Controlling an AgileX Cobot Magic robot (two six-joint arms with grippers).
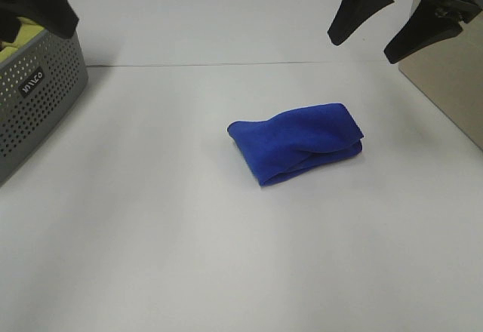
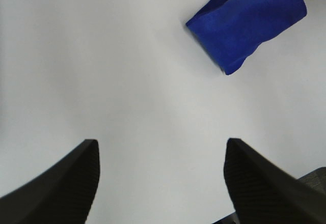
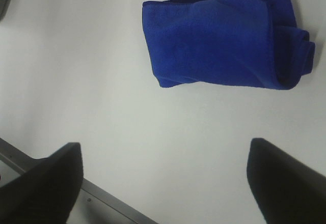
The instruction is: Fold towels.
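From the high camera I count one blue towel (image 1: pixel 296 141), folded in a bundle mid-worktop (image 1: pixel 151 234), one grey perforated basket (image 1: pixel 34 98) well to its left, and the right gripper (image 1: pixel 373 34) raised behind the towel, fingers wide.

My left wrist view shows the left gripper (image 2: pixel 162 155) (empty) partly open, towel (image 2: pixel 249 23) well apart.

The right wrist view shows the towel's (image 3: pixel 224 38) rolled end; fingers (image 3: pixel 285 183) wide.

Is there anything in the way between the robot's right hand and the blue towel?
No, nothing visible is in the way. The right gripper hangs open above the far right of the white table, and only bare tabletop lies between it and the blue towel. The gray basket sits far off on the left.
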